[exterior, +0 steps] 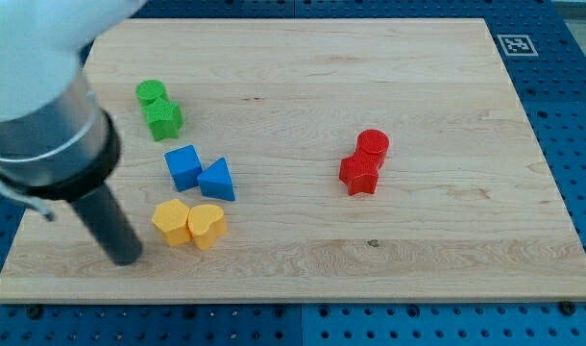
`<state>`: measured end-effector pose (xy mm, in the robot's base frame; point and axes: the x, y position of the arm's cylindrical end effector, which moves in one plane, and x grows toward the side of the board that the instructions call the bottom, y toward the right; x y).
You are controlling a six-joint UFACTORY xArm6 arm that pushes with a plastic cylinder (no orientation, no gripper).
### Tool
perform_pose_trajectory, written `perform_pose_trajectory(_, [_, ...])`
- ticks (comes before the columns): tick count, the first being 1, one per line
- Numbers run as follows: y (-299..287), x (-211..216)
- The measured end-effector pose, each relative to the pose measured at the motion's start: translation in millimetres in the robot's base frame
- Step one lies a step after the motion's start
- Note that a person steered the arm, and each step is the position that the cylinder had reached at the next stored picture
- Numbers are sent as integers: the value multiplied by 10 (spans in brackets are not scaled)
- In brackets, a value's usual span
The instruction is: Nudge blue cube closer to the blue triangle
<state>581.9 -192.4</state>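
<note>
The blue cube (183, 166) lies on the wooden board (303, 259) at the view's left of centre. The blue triangle (218, 180) sits right beside it on the view's right, touching or nearly touching. My tip (126, 258) rests on the board at the view's lower left, below and to the left of the blue cube, left of the yellow blocks. It touches no block.
Two yellow blocks, a hexagon-like one (171, 222) and a heart (207, 226), sit just below the blue pair. A green cylinder (151, 92) and green star (164, 119) lie above them. A red cylinder (373, 144) and red star (359, 174) lie right of centre.
</note>
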Motion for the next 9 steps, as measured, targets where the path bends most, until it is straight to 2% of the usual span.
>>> perform_pose_trajectory(1, [-486,-302])
perform_pose_trajectory(2, [-563,-827])
perform_pose_trajectory(3, [-563,-1017])
perform_pose_trajectory(5, [-473,-1156])
perform_pose_trajectory(9, [384,-1151])
